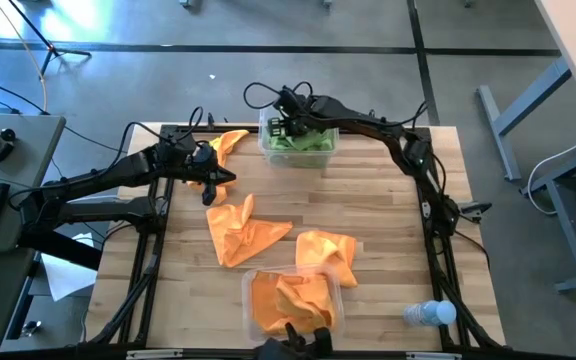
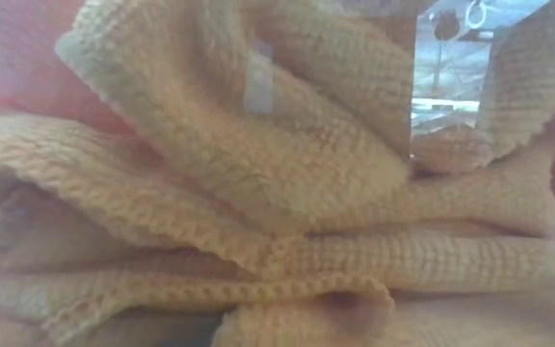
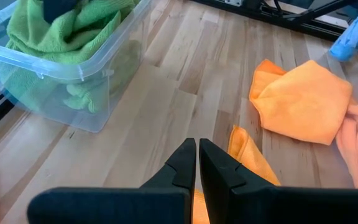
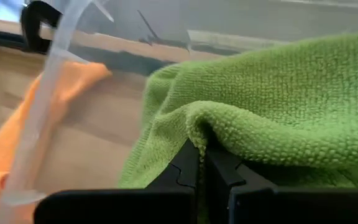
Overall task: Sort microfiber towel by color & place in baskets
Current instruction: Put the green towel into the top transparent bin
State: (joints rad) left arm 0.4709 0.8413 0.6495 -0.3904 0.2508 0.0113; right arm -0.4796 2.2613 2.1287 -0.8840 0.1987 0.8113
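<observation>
Wooden desk point(image 1: 388, 230) under us: our right gripper point(image 4: 201, 163), pinching a green towel point(image 4: 278, 118), sits in the far basket point(image 1: 266, 150). Left gripper point(image 3: 197, 162) shut, empty, beside orange towels point(image 1: 243, 230). Lifting unreleased could drag green back out.

Three orange towels point(image 1: 246, 232) loose on table point(image 1: 388, 220), two baskets point(image 1: 295, 148) filled.
</observation>
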